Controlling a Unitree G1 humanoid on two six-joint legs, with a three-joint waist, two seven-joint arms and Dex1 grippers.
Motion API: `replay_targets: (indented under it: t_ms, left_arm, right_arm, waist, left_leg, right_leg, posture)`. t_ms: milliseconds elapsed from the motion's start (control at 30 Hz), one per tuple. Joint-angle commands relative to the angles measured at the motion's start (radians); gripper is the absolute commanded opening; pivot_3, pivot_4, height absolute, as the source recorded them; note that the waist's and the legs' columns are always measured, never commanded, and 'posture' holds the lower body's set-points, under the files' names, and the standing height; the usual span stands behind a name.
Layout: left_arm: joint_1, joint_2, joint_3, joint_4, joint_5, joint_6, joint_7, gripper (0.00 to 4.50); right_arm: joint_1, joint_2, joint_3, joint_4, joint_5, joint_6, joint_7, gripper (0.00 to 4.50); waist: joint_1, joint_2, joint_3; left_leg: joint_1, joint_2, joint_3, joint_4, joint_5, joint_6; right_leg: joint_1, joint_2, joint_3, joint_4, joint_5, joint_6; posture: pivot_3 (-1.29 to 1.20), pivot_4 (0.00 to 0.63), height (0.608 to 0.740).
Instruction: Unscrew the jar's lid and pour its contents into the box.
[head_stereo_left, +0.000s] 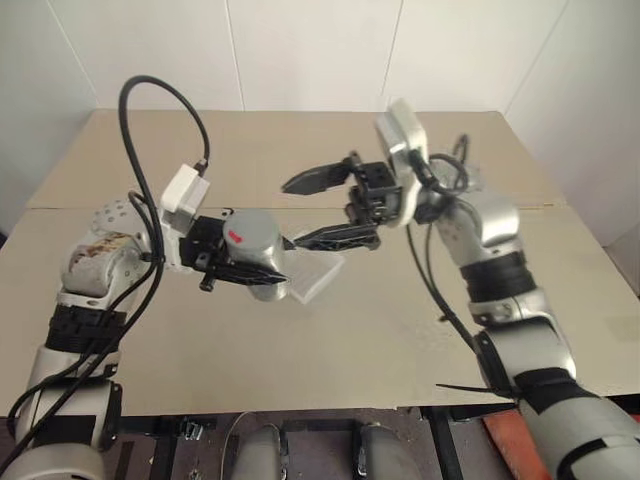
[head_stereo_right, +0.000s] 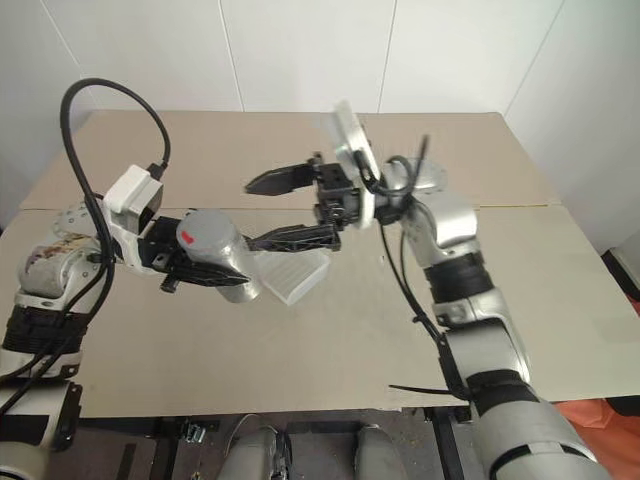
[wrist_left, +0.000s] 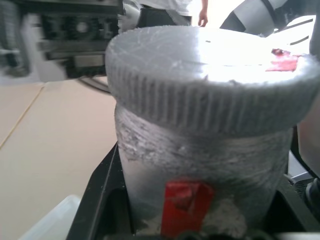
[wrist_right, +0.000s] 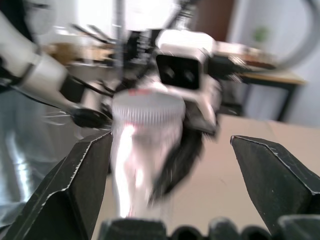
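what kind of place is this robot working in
Probably a robotics lab or test room, not a home. The table is bare and tan, set against plain white walls, and the right wrist view shows desks and equipment behind. A person stands nearby, partly in view.

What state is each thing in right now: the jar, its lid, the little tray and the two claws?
Jar: held upright above the table.
Lid: on the jar.
Box: flat on the table, nothing visible inside.
Left gripper: shut on the jar.
Right gripper: open, holding nothing, facing the lid.
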Motion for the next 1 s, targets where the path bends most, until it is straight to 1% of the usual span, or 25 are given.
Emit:
replay_targets:
  t_ms: [33, 133, 233, 300, 400, 500, 567, 667, 833, 1000]
  left_arm:
    - [0.009, -0.004, 0.045, 0.028, 0.054, -0.049, 0.075, 1.93]
    - [0.012, -0.029, 0.048, 0.051, 0.100, -0.084, 0.144, 1.93]
    - [0.012, -0.059, 0.045, 0.058, 0.127, -0.095, 0.197, 1.93]
    - [0.012, -0.077, 0.041, 0.056, 0.137, -0.094, 0.216, 1.93]
    - [0.015, -0.092, 0.040, 0.045, 0.136, -0.089, 0.225, 1.93]
    - [0.008, -0.102, 0.038, 0.047, 0.138, -0.085, 0.227, 1.93]
    - [0.003, -0.104, 0.040, 0.047, 0.139, -0.084, 0.227, 1.93]
    - [0.003, -0.103, 0.044, 0.045, 0.136, -0.080, 0.225, 1.93]
    - [0.015, -0.092, 0.054, 0.037, 0.131, -0.081, 0.218, 1.93]
    - [0.043, -0.066, 0.073, 0.010, 0.116, -0.072, 0.206, 1.93]
  right_arm:
    - [0.052, -0.031, -0.042, -0.198, 0.004, 0.068, -0.124, 4.41]
    - [0.096, -0.022, -0.035, -0.338, -0.018, 0.145, -0.292, 4.41]
    - [0.091, 0.018, -0.012, -0.430, -0.039, 0.237, -0.453, 4.41]
    - [0.079, 0.050, 0.013, -0.465, -0.067, 0.279, -0.537, 4.41]
    - [0.059, 0.097, 0.041, -0.477, -0.094, 0.318, -0.621, 4.41]
    - [0.049, 0.134, 0.081, -0.461, -0.132, 0.309, -0.661, 4.41]
    - [0.038, 0.150, 0.110, -0.429, -0.185, 0.290, -0.696, 4.41]
    - [0.032, 0.173, 0.109, -0.399, -0.194, 0.286, -0.709, 4.41]
    - [0.024, 0.174, 0.108, -0.364, -0.218, 0.265, -0.703, 4.41]
    - [0.027, 0.141, 0.077, -0.344, -0.214, 0.262, -0.687, 4.41]
  waist:
    - [-0.003, 0.000, 0.000]
    - [-0.007, 0.000, 0.000]
    - [-0.007, 0.000, 0.000]
    - [-0.006, 0.000, 0.000]
    - [-0.006, 0.000, 0.000]
    - [-0.006, 0.000, 0.000]
    - [-0.006, 0.000, 0.000]
    - [-0.006, 0.000, 0.000]
    - [-0.006, 0.000, 0.000]
    - [-0.007, 0.000, 0.000]
  left_leg:
    - [0.000, 0.000, 0.000, 0.000, 0.000, 0.000]
    - [0.001, 0.000, 0.000, 0.000, 0.000, 0.000]
    - [0.001, 0.000, 0.000, 0.000, 0.000, -0.001]
    - [0.001, 0.000, 0.000, 0.000, 0.000, -0.001]
    - [0.000, 0.000, 0.000, 0.000, 0.000, -0.001]
    - [0.000, 0.000, 0.000, 0.000, 0.000, 0.000]
    - [0.000, 0.000, 0.000, 0.000, 0.000, 0.000]
    - [0.000, 0.000, 0.000, 0.000, 0.000, 0.000]
    - [0.000, 0.000, 0.000, 0.000, 0.000, 0.000]
    - [0.000, 0.000, 0.000, 0.000, 0.000, 0.000]
  right_leg:
    - [0.000, 0.000, 0.000, 0.000, 0.000, 0.000]
    - [0.000, 0.000, 0.001, 0.000, 0.000, 0.000]
    - [-0.001, 0.000, 0.001, 0.001, 0.000, 0.000]
    - [-0.001, 0.000, 0.001, 0.001, 0.000, 0.000]
    - [0.000, 0.000, 0.001, 0.001, 0.000, 0.000]
    - [0.000, 0.000, 0.001, 0.001, 0.000, 0.000]
    - [0.000, 0.000, 0.000, 0.000, 0.000, 0.000]
    - [0.000, 0.000, 0.000, 0.000, 0.000, 0.000]
    - [0.000, 0.000, 0.000, 0.000, 0.000, 0.000]
    - [0.000, 0.000, 0.000, 0.000, 0.000, 0.000]
  posture:
    - [0.00, 0.150, 0.740]
    - [0.00, 0.150, 0.740]
    - [0.00, 0.150, 0.740]
    - [0.00, 0.150, 0.740]
    - [0.00, 0.150, 0.740]
    - [0.00, 0.150, 0.740]
    - [0.00, 0.150, 0.740]
    - [0.00, 0.150, 0.740]
    - [0.00, 0.150, 0.740]
    - [0.00, 0.150, 0.740]
